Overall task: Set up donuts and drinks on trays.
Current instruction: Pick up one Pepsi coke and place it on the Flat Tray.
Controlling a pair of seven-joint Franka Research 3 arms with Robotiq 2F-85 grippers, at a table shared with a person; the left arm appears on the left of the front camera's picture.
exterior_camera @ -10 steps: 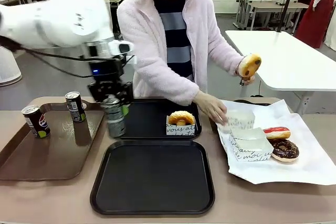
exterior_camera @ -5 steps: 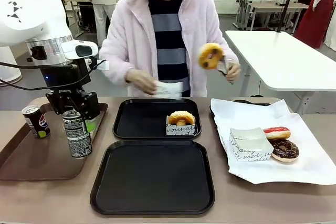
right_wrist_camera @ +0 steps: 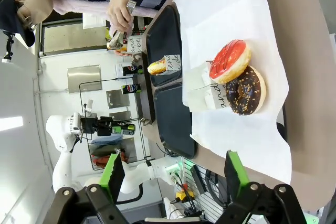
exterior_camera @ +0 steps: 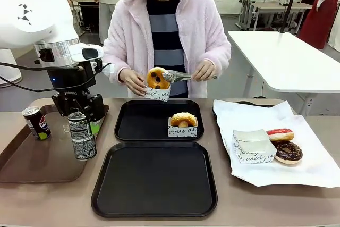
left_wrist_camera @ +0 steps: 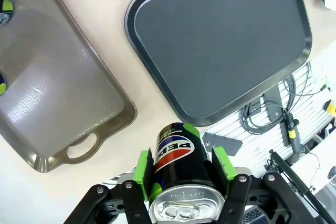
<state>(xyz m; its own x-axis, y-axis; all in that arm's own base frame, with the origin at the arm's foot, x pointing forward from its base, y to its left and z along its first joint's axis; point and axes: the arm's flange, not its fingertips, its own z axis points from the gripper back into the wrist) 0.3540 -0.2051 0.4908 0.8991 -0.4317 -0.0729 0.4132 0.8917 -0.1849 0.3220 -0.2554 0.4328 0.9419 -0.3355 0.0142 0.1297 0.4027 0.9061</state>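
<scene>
My left gripper [exterior_camera: 81, 114] is shut on a dark drink can [exterior_camera: 82, 136], held upright at the right end of the brown tray [exterior_camera: 32, 163]. In the left wrist view the can [left_wrist_camera: 181, 169] sits between the green pads [left_wrist_camera: 140, 174], with the near black tray [left_wrist_camera: 220, 40] beyond it. The near black tray [exterior_camera: 154, 179] is bare. The far tray [exterior_camera: 138, 123] holds a glazed donut [exterior_camera: 183, 120] in a paper holder. The person holds a donut [exterior_camera: 158, 77] in tongs over a paper holder [exterior_camera: 158, 94]. My right gripper [right_wrist_camera: 174, 177] is open above the table.
A logo can [exterior_camera: 36, 123] stands on the brown tray. On white paper [exterior_camera: 308, 168] at the right lie a red iced donut [exterior_camera: 280, 134], a chocolate donut [exterior_camera: 287, 151] and stacked paper holders [exterior_camera: 253, 144]. The person's hands hover over the far tray's back edge.
My left gripper carried the can leftward from beside the far tray to the brown tray's right end. The person swung the tonged donut from the right into the holder in the other hand.
</scene>
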